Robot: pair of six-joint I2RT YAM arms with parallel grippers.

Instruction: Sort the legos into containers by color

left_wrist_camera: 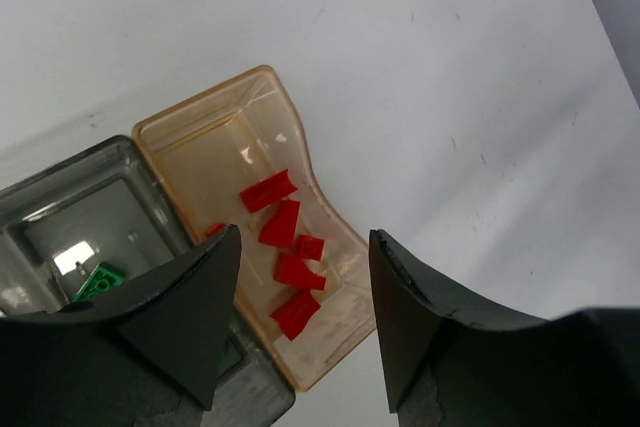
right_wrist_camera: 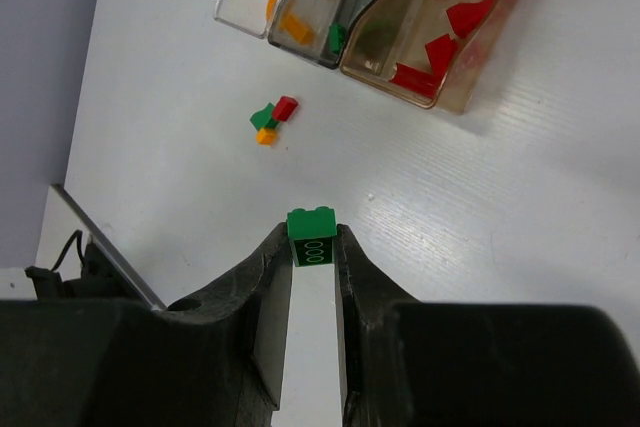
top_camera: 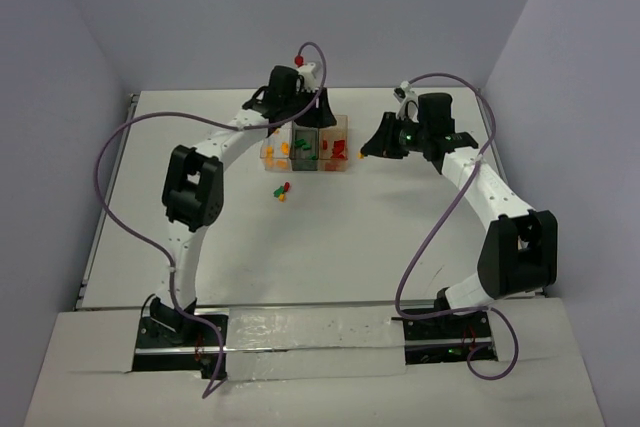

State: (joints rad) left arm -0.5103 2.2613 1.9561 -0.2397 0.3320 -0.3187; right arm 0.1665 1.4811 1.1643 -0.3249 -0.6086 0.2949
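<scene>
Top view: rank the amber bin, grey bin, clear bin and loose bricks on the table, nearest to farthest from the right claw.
1. amber bin, right end of the row, beside the right claw.
2. grey bin, middle of the row.
3. clear bin, left end, and loose bricks, on its near side: too close to call.

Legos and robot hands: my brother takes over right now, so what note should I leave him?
Left gripper: open, empty, above the amber bin.
Right gripper: shut on a green brick, above the table.
Done: red bricks in the amber bin, green ones in the grey bin, orange ones in the clear bin.
To do: bin the held green brick, then sort the three loose bricks, red, green and orange, lying near the bins.
</scene>
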